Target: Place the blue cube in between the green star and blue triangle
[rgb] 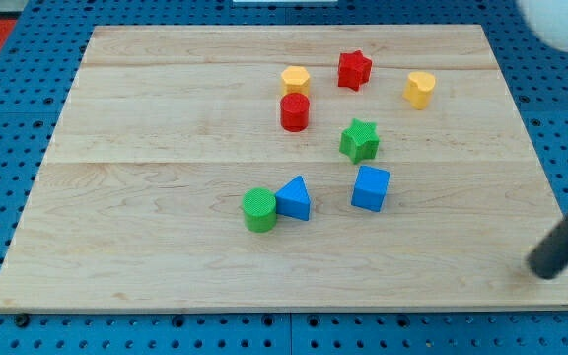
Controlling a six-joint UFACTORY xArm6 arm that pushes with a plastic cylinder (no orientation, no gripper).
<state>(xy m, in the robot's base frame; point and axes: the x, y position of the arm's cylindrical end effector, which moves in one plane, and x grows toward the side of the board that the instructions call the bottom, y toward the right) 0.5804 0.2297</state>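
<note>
Claw there is none on this arm: only a straight dark rod with nothing to open or hold, and my tip (538,273) is moving near the wooden board's (146,247) right edge, low in the view, touching no block.

Well apart from it, toward the view's left, sits the blue plastic cube (370,188). It lies just below the green plastic star (360,140) and to the right of the blue plastic triangle (294,198), which touches a green cylinder (259,210) on its left side. Farther up are a red cylinder (295,111), a yellow hexagon-like block (296,79), a red star (354,70) and a yellow block (420,89) whose shape I cannot settle.

As I judge it, the gap between star and triangle lies up and left of the cube. A good push would start from the cube's lower right corner side, so the tip should first travel around below it, then drive diagonally in a short, slow stroke. Pushing off-centre could spin the cube into the star or nudge the triangle.

No brand, label or writing can be read anywhere.
</note>
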